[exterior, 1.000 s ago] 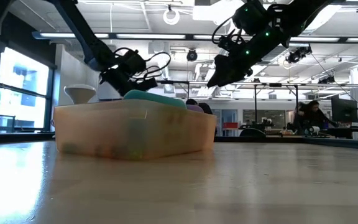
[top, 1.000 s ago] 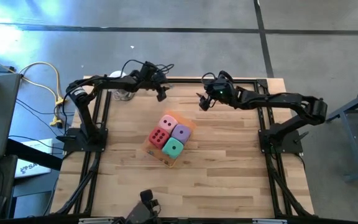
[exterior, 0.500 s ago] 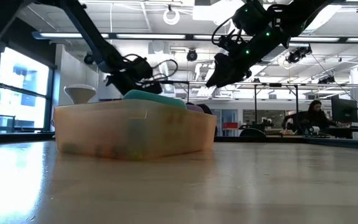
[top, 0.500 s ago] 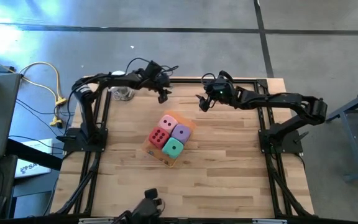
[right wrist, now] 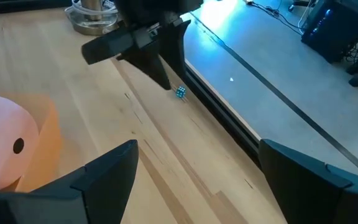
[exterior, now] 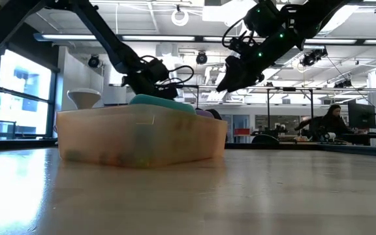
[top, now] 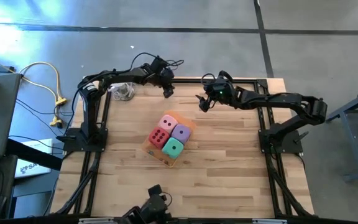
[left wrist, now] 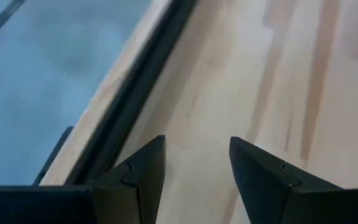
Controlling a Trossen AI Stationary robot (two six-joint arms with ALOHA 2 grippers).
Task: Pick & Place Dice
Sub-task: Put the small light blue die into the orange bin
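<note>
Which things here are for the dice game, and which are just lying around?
For the job:
red die
pink die
purple die
teal die
orange tray
tiny blue cube

Just lying about:
metal funnel
yellow cable

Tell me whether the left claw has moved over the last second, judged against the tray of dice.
Yes. In the high view the left claw has swung toward the table's centre line along the far edge, now nearly straight beyond the orange tray, closer to the right claw.
</note>
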